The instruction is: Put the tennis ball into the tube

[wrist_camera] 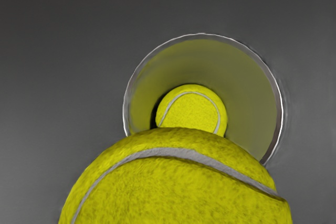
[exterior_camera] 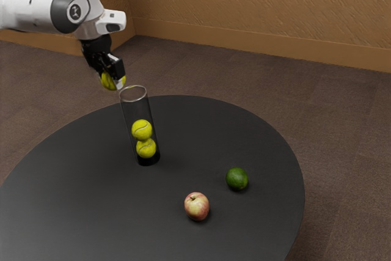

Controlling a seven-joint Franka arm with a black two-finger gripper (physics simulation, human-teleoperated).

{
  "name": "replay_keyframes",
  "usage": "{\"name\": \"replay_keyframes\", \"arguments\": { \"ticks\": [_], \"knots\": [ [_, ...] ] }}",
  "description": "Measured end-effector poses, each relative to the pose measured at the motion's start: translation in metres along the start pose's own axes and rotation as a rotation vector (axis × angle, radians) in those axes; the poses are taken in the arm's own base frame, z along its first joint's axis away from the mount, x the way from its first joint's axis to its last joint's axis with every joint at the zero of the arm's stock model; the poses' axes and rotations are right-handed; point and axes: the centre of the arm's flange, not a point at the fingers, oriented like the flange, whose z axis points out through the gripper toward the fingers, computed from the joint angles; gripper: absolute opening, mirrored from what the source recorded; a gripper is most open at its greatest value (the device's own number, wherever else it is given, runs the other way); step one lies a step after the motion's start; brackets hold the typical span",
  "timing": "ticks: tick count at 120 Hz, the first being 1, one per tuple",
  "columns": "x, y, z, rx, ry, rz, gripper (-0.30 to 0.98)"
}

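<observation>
A yellow felt tennis ball with a pale seam (exterior_camera: 106,82) is held in the air by the black two-finger gripper (exterior_camera: 113,79), beside and slightly above the mouth of the tall, clear cylindrical tube (exterior_camera: 135,109). The jaws are clamped on the ball from two sides, as is judged from its being carried clear of the round black table (exterior_camera: 226,120). The ball is gripped high, presumably so that it can be released at the rim without the fingers being pushed far inside. The tube is stood upright, its open end uppermost, and two yellow balls are stacked in it: the upper one (exterior_camera: 142,129) and the lower one (exterior_camera: 146,148).

In the wrist view, part of the rim is covered by the held ball—the remaining clearance there cannot be read. The far finger's contact is largely hidden in the exterior view. The ball does not appear centred; a small sideways shift over the opening is probably needed before release—otherwise the rim might be struck and the tube tipped.
</observation>
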Motion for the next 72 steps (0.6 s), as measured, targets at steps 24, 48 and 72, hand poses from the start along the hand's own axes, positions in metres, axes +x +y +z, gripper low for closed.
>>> {"name": "replay_keyframes", "arguments": {
  "ticks": [24, 48, 72],
  "knots": [
    [0.008, 0.023, 0.005, -0.008, -0.013, 0.033, 0.37],
    [0.013, 0.038, 0.012, -0.011, -0.024, 0.050, 0.37],
    [0.015, 0.038, 0.022, -0.011, -0.040, 0.041, 0.37]
  ]
}}
